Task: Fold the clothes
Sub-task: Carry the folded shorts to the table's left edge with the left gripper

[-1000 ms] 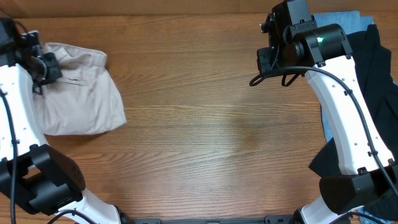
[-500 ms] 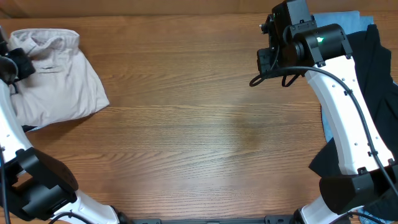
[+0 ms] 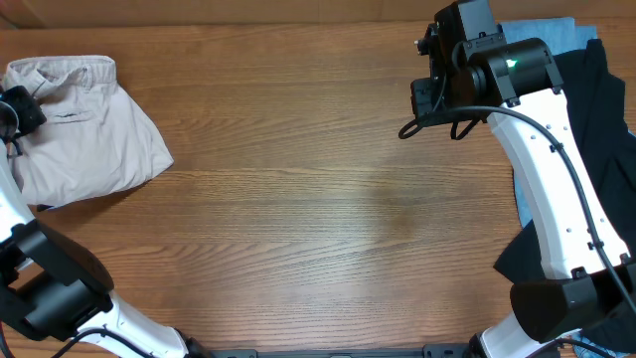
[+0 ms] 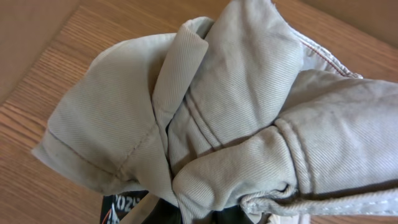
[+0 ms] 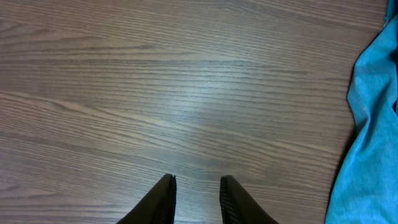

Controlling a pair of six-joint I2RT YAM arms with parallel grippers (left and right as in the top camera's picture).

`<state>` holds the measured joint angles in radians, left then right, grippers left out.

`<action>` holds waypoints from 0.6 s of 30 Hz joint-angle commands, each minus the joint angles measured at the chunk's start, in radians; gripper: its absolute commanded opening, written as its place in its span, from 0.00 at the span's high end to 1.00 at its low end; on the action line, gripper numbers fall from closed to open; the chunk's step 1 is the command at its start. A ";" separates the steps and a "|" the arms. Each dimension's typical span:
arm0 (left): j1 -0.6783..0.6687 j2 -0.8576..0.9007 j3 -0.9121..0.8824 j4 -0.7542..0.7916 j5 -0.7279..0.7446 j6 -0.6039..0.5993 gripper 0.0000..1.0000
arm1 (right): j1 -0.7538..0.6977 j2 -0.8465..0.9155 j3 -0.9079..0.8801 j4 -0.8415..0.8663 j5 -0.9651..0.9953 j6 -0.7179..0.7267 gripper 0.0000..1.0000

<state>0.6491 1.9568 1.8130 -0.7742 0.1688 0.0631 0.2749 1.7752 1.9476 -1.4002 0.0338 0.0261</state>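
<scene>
The pale beige shorts (image 3: 89, 139) hang from my left gripper over the table's far left corner, waistband toward the back. My left gripper (image 3: 18, 107) sits at their left edge, shut on a bunched fold of the shorts (image 4: 249, 93). In the left wrist view the cloth fills the frame and hides most of the left gripper (image 4: 205, 214). My right gripper (image 3: 434, 94) hovers at the back right over bare wood. In its own view the right gripper (image 5: 197, 186) is open with a narrow gap and holds nothing.
A light blue garment (image 3: 537, 30) and a black garment (image 3: 606, 119) lie heaped along the right edge, partly under my right arm. The blue cloth (image 5: 373, 124) lies just right of the right fingers. The wooden table (image 3: 328, 199) stretches between the arms.
My left gripper has carried the beige shorts leftward and toward the back corner of the table. The right arm has not moved.
</scene>
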 commanded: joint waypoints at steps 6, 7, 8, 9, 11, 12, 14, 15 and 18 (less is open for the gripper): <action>0.048 0.029 0.043 0.071 0.008 0.019 0.95 | -0.004 -0.004 0.004 -0.010 0.010 0.011 0.73; 0.055 0.033 0.043 0.078 0.008 0.020 0.95 | -0.004 -0.004 0.004 -0.012 0.009 0.011 0.73; 0.061 0.037 0.043 0.082 0.008 0.019 0.95 | -0.004 -0.004 0.004 -0.014 0.010 0.011 0.73; 0.067 0.045 0.043 0.084 0.007 0.020 0.94 | -0.004 -0.004 0.004 -0.018 0.010 0.011 0.73; 0.079 0.066 0.043 0.085 -0.003 0.019 0.93 | -0.004 -0.004 0.004 -0.024 0.010 0.011 0.73; 0.086 0.079 0.043 0.085 -0.021 0.007 0.89 | -0.004 -0.004 0.004 -0.027 0.010 0.011 0.73; 0.101 0.103 0.043 0.083 -0.099 -0.071 0.33 | -0.004 -0.004 0.004 -0.031 0.010 0.011 0.73; 0.110 0.113 0.043 0.076 -0.132 -0.108 0.00 | -0.004 -0.004 0.004 -0.033 0.010 0.011 0.73; 0.143 0.119 0.044 0.028 -0.238 -0.236 0.00 | -0.004 -0.004 0.004 -0.044 0.010 0.011 0.73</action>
<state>0.7513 2.0579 1.8259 -0.7235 0.0704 -0.0280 0.2749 1.7752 1.9476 -1.4395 0.0338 0.0292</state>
